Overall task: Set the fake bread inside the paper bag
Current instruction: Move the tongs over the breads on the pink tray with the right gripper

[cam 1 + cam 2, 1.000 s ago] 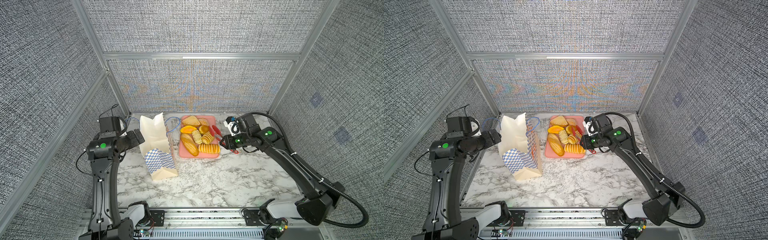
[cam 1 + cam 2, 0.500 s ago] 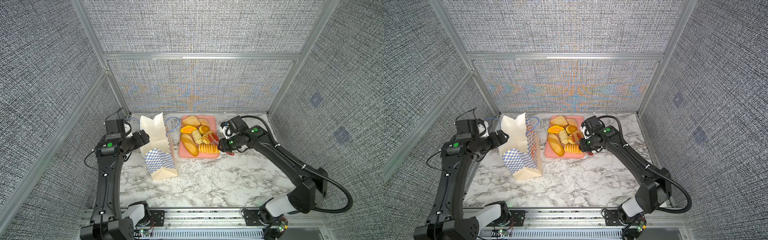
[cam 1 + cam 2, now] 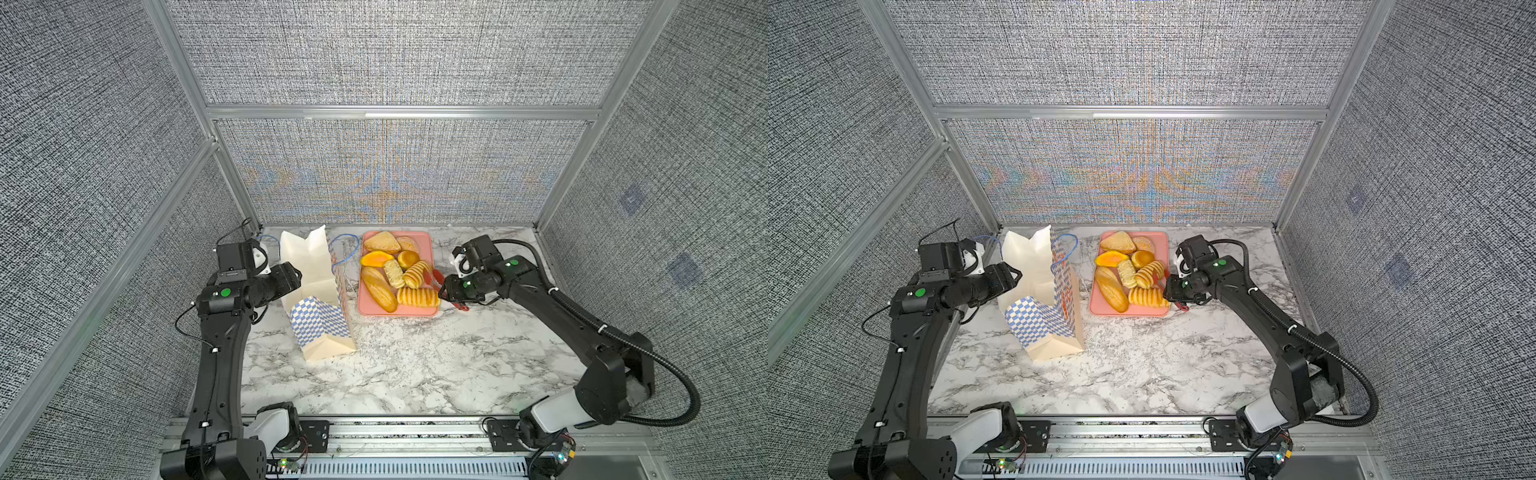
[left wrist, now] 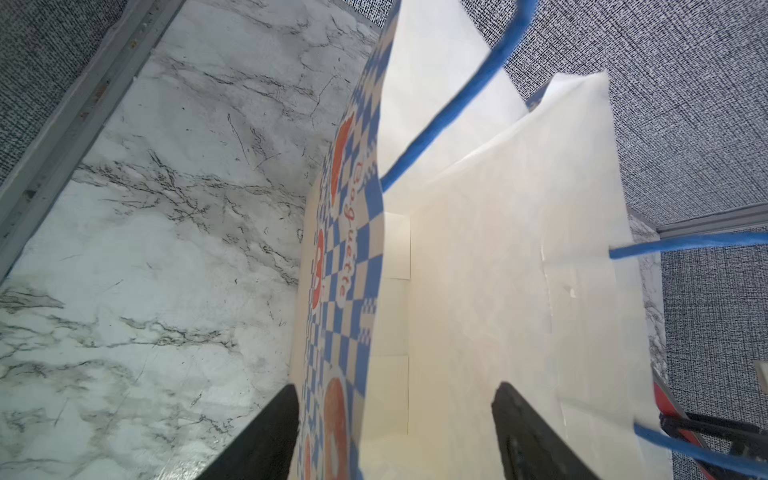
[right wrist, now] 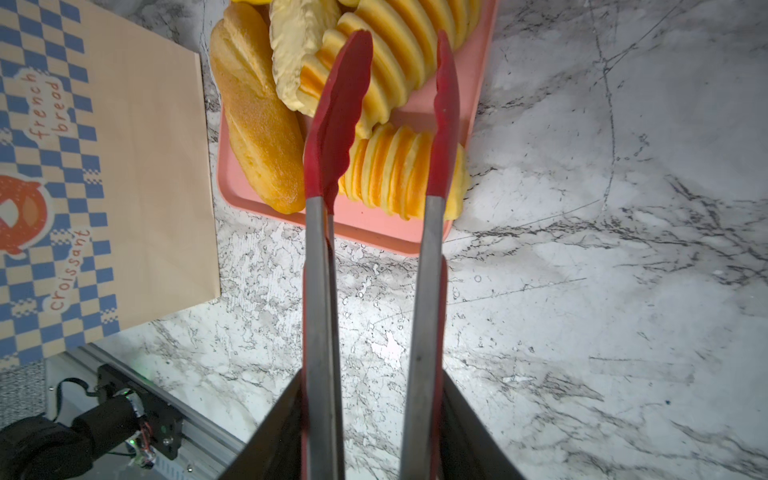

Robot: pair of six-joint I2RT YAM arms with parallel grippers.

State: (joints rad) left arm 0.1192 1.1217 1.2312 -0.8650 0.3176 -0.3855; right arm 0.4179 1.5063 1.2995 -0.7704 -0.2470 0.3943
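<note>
Caught the right gripper [image 5: 370, 415] clamped on the red tongs [image 5: 318, 270], squeezing both steel handles between its fingers [image 5: 274, 440], tong arms spread apart. Saw the red tips hanging over the nearer ridged roll [image 5: 399, 174] and the farther ridged roll [image 5: 395, 70]; couldn't tell about actual contact. Found the left gripper [image 4: 395, 419] with jaws wide apart, straddling one wall of the paper bag [image 4: 498, 270] at its open mouth. Noticed one finger [image 4: 270, 436] outside by the checker print, the other on the white inner side, pinching nothing. Spotted a blue cord handle [image 4: 457, 116] looping just ahead of it.

Then went front to back in both top views. Hit bare marble table [image 3: 415, 365] first, then the bag standing upright on it, just left of the pink tray [image 3: 399, 312]. Counted eight pieces of fake bread [image 3: 417, 297], all lying on that tray. Picked out the long loaf [image 3: 378, 289] beside the nearer ridged roll at the near edge. Mid-tray, made out a pale piece [image 3: 393, 273], round bun [image 3: 408, 258] and orange wedge [image 3: 376, 258]. Right at the back, saw the triangular piece [image 3: 382, 242] plus another bun [image 3: 410, 244].
</note>
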